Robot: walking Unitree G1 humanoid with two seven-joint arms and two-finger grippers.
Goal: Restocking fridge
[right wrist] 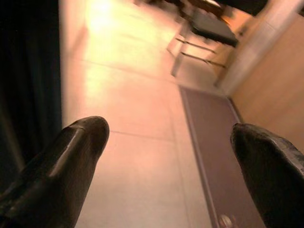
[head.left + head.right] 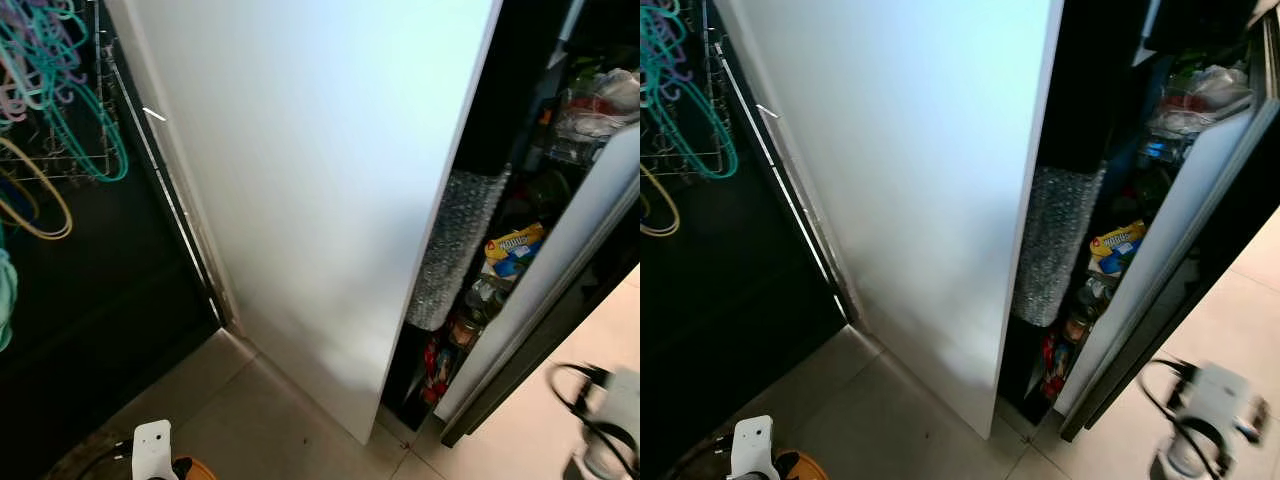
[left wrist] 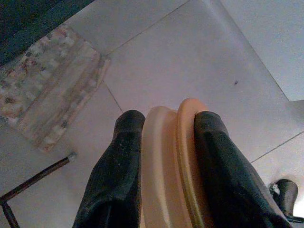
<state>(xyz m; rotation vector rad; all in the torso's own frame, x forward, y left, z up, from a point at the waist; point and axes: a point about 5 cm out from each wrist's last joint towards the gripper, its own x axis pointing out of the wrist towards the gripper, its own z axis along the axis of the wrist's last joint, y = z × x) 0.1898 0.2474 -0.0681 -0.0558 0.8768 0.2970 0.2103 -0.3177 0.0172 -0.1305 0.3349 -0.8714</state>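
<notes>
Left claw (image 3: 164, 142) grips orange disc (image 3: 183, 156) (edge-on, rim forward); right claw (image 1: 171, 147) gapes.

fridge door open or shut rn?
Open. The fridge door is swung out to the right, and the gap beside the white side panel exposes stocked food packages inside.

the two eye views look from head height forward and steeply down at the white fridge door (image 2: 310, 200), seen close and broad face in view, with the stocked door shelves (image 2: 510, 250) to its right and the tiled floor (image 2: 270, 420) below; the pair share nearly the whole scene, the right eye set slightly further right. the left wrist view looks along its black fingers (image 3: 118, 180) straight down at the floor tiles, close. the right wrist view looks along its spread fingers (image 1: 71, 161), low and nearly level across the floor toward distant furniture (image 1: 204, 28).
</notes>
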